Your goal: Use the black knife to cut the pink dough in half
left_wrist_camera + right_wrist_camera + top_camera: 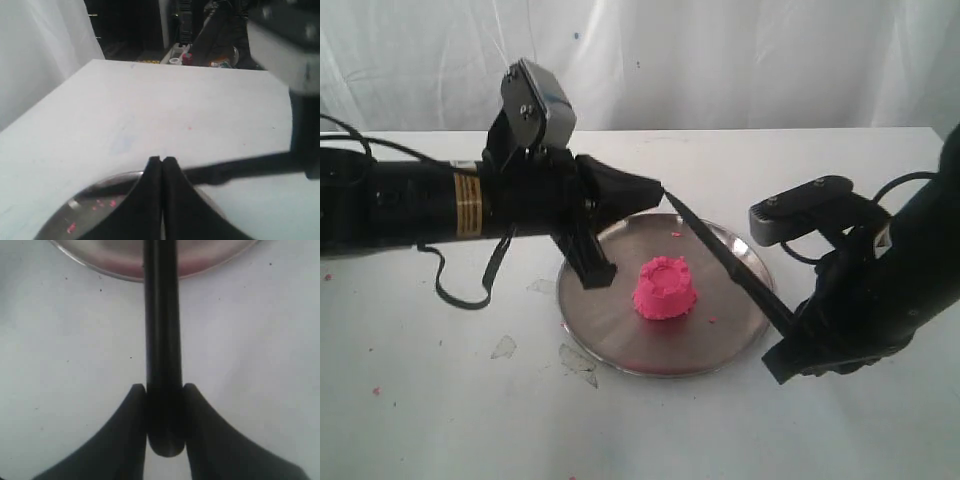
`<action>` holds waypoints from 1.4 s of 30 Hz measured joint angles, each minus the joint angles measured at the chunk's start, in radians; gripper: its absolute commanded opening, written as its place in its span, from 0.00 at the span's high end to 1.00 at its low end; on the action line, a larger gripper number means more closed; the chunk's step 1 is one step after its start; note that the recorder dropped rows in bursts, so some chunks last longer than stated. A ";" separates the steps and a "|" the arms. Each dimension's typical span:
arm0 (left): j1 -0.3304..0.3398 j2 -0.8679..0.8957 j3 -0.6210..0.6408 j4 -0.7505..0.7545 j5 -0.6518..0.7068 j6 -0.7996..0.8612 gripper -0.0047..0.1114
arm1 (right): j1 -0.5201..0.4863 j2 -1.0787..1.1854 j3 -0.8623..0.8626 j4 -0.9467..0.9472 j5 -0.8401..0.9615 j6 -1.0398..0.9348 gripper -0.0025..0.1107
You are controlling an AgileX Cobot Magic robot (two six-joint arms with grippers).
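Clamped between the fingers of the right gripper (164, 390): the handle of the black knife (161, 330), gripped near its butt end, blade running straight out ahead of the fingertips toward the round steel plate (125, 267). In the exterior view, same right gripper (790, 345) just off the plate's (610, 330) near-right rim, black knife (725, 260) slanting up and away across the plate's right side, point close to the left gripper. Slim, all black, narrow blade, straight handle.

Beside the blade, toward the plate's middle and clear of it: the pink dough (665, 288), uncut. Bright hot-pink, small cup-like mound, ragged rim, sitting upright on the steel. A few pink crumbs (712, 321) scattered nearby.

Beyond the dough, over the plate's far-left edge: left gripper (655, 188), fingers pressed together with nothing between them. From the left wrist, left gripper (162, 159) tips meeting above the plate's rim (107, 181), dark knife (235, 169) just past them over the white table (165, 110).
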 measured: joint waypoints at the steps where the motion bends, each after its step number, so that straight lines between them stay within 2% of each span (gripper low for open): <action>1: 0.000 0.006 -0.023 0.000 0.005 0.000 0.96 | 0.006 0.026 -0.008 -0.002 -0.004 0.002 0.98; 7: 0.000 0.074 -0.102 0.006 0.017 0.000 0.96 | 0.021 0.136 -0.057 -0.016 -0.026 0.003 0.98; 20: 0.000 0.172 -0.108 0.082 0.045 0.003 0.96 | 0.021 0.168 -0.063 -0.045 -0.093 -0.046 0.98; 29: 0.000 0.179 -0.108 -0.092 -0.037 0.122 0.96 | 0.021 0.168 -0.063 -0.045 -0.097 -0.094 0.98; 35: 0.000 0.195 -0.112 -0.140 0.035 0.156 0.96 | 0.021 0.168 -0.063 -0.030 -0.119 -0.094 0.98; 42: 0.000 0.283 -0.112 -0.178 0.045 0.211 0.96 | 0.021 0.168 -0.063 -0.026 -0.137 -0.094 0.98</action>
